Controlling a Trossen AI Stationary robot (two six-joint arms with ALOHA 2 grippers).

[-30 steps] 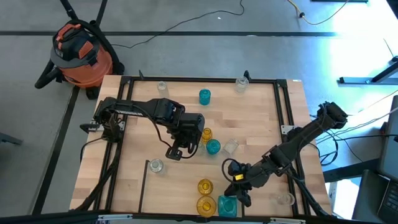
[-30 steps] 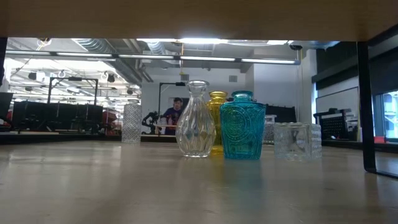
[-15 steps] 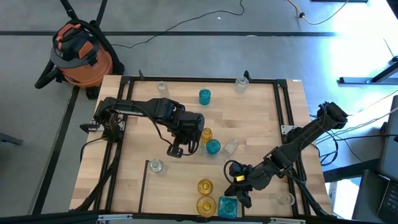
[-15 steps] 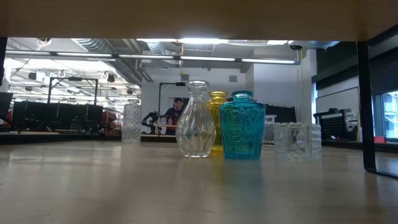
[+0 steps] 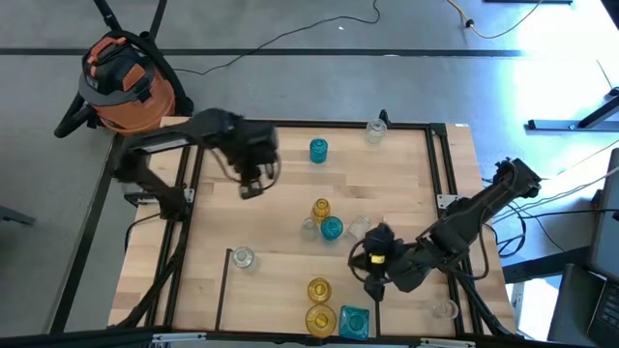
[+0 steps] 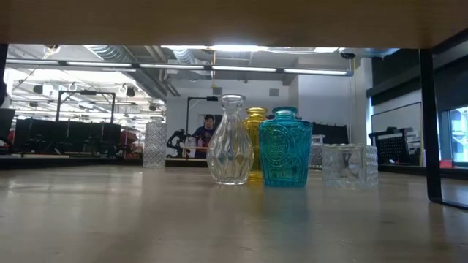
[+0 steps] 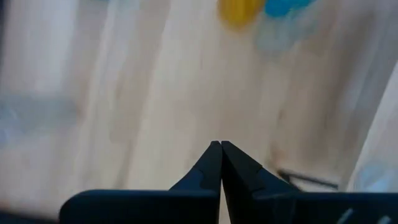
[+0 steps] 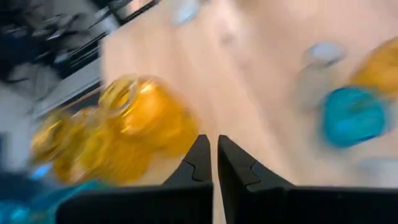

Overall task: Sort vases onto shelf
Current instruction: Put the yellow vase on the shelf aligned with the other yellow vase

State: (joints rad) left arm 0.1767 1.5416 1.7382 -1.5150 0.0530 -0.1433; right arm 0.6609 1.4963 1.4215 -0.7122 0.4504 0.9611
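Observation:
Small glass vases stand upright on their bases on the pale-wood shelf (image 5: pixel 406 184). In the middle are a yellow one (image 5: pixel 320 209), a clear one (image 5: pixel 309 227), a teal one (image 5: pixel 332 228) and a clear square one (image 5: pixel 359 228). At the near edge stand two yellow vases (image 5: pixel 319 288) and a teal square vase (image 5: pixel 353 319). My left gripper (image 5: pixel 250 186) hangs shut and empty over the far-left part. My right gripper (image 5: pixel 368 278) is shut and empty just beyond the near-edge group. The low view shows the middle cluster (image 6: pixel 230 139) and no gripper.
More vases stand apart: teal (image 5: pixel 318 150) and clear (image 5: pixel 375 130) at the far side, clear (image 5: pixel 242 257) at the near left, clear (image 5: pixel 443 309) at the near right. Black frame rails (image 5: pixel 440 164) border the panel. An orange vacuum (image 5: pixel 126 82) sits on the floor beyond.
My left gripper has swung from the middle cluster toward the table's far-left corner and rolled, staying shut; a clear vase it stood over now shows beside the teal one. My right gripper has risen and tipped up, away from the teal square vase, which stays in place.

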